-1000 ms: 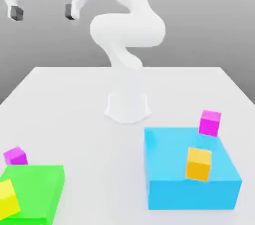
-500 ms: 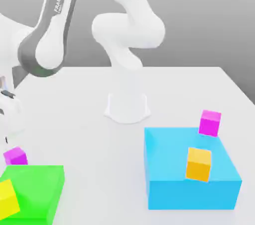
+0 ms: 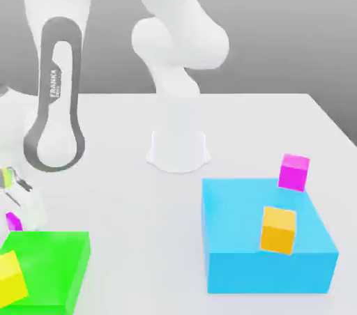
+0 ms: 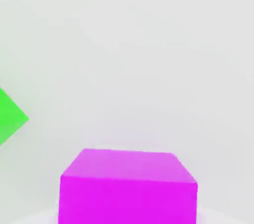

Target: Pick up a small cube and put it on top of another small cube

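Low in the hand view, magenta cube [image 4: 128, 186] sits beside green block [image 4: 10, 115].

A big blue block [image 3: 268, 237] sits at four o'clock with an orange cube [image 3: 278, 229] on top. A big green block [image 3: 49, 265] sits at eight o'clock, with a yellow cube [image 3: 12, 276] touching it.

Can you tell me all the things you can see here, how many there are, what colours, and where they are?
Small magenta cubes: two; one on the table beside the green block, under the robot's hand; one on top of the blue block, at the back.
Small orange cube: one, on top of the blue block.
Small yellow cube: one, on the green block.
Big blue block: one, at the exterior view's right.
Big green block: one, at the exterior view's left.
White table: one, under everything.
White robot arm: one, bent down to the exterior view's left; base at table middle.
End effector: one, low over the near magenta cube.
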`<move>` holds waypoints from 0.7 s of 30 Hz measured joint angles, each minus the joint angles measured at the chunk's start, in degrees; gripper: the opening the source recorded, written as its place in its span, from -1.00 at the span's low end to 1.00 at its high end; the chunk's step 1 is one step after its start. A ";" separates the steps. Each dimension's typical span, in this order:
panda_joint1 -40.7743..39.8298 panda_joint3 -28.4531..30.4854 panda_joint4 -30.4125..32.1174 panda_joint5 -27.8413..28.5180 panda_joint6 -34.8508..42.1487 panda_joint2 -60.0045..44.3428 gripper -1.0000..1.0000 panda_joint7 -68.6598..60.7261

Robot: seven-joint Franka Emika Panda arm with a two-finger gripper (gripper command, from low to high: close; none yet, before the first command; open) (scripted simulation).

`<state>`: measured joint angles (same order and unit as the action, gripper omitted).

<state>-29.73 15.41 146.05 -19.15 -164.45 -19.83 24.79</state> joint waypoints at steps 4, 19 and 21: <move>3.91 3.97 1.69 7.22 5.74 7.75 -1.00 5.86; 38.95 -16.72 -2.92 15.50 26.18 24.93 -1.00 28.59; 42.06 -20.07 -3.62 16.67 29.02 26.99 -1.00 31.81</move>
<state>12.33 -4.66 142.43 -2.48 -135.42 7.16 56.60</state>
